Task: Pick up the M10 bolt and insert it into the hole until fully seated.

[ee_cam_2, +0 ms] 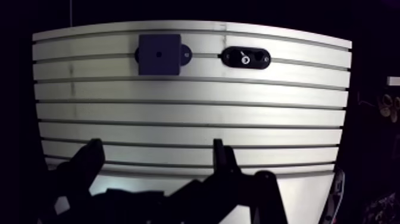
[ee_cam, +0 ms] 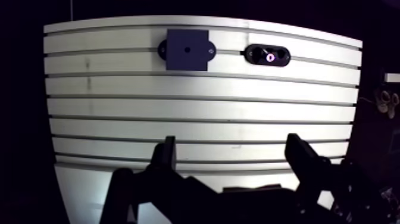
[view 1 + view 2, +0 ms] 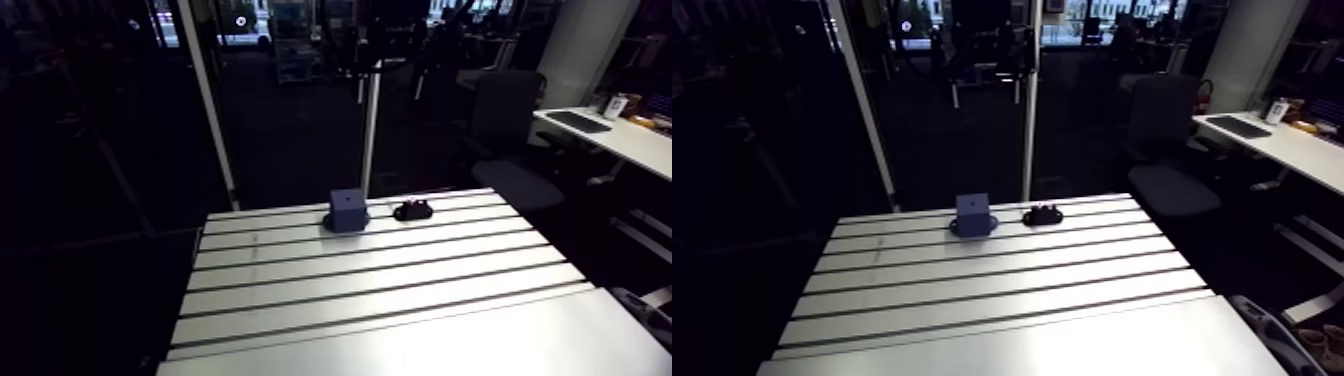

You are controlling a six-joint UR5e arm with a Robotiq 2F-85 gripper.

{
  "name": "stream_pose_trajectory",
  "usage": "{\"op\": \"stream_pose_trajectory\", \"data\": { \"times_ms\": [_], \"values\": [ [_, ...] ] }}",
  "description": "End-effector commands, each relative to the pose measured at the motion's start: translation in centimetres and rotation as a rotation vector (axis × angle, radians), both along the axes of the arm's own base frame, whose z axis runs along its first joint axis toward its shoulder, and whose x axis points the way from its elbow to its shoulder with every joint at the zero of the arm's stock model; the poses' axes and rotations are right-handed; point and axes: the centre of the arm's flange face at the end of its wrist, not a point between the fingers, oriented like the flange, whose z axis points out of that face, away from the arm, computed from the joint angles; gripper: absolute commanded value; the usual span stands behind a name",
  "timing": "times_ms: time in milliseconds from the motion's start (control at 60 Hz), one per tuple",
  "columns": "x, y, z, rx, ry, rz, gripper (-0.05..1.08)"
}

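Two things sit near the far edge of the slotted table: a dark blue block and, just beside it, a small black holder. The wrist view shows the little hole on top of the block and the shiny bolt sitting in the holder. The gripper hangs well apart from both, its fingers spread wide with nothing between them.

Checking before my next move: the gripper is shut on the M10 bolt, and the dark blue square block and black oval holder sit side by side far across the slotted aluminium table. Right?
No: the wrist view shows the gripper open and empty; the M10 bolt sits in the black oval holder, beside the dark blue square block.
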Motion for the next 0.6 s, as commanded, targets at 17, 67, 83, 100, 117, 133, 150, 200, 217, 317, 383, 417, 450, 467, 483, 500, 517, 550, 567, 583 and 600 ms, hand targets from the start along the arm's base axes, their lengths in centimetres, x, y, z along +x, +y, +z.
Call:
{"op": "stream_pose_trajectory", "data": {
  "times_ms": [17,67,83,100,117,133,150,200,217,317,383,417,450,467,483,500,517,550,567,583,600],
  "values": [
    [-1.2,3.0,-2.3,0.006,0.007,0.001,0.01],
    [-1.7,3.7,-2.9,0.008,0.009,0.003,0.01],
    [-1.7,3.7,-2.9,0.008,0.009,0.003,0.01],
    [-1.8,3.8,-3.1,0.008,0.012,0.005,0.01],
    [-2.0,4.0,-3.3,0.010,0.015,0.005,0.01],
    [-2.2,4.2,-3.9,0.009,0.011,0.004,0.01],
    [-2.2,4.2,-3.9,0.009,0.011,0.004,0.01],
    [-2.5,4.4,-4.3,0.010,0.011,0.003,0.01],
    [-2.8,4.6,-4.8,0.008,0.008,0.004,0.01],
    [-3.5,5.0,-6.2,-0.002,-0.003,0.000,0.01],
    [-4.0,5.3,-7.1,-0.008,-0.012,0.000,0.01],
    [-4.1,5.6,-7.5,-0.012,-0.017,-0.001,0.01],
    [-4.1,5.7,-7.6,-0.012,-0.017,0.000,0.01],
    [-4.2,5.9,-7.6,-0.012,-0.017,0.002,0.01],
    [-4.2,5.9,-7.6,-0.012,-0.017,0.002,0.01],
    [-4.2,6.2,-7.7,-0.011,-0.016,0.001,0.03],
    [-4.2,6.2,-7.7,-0.011,-0.016,0.001,0.03],
    [-4.3,6.8,-7.8,-0.007,-0.003,-0.006,0.10],
    [-4.3,6.8,-7.8,-0.007,-0.003,-0.006,0.10],
    [-4.5,7.3,-8.0,-0.006,0.002,-0.012,0.14],
    [-4.5,7.3,-8.0,-0.006,0.002,-0.012,0.14]
  ]
}}
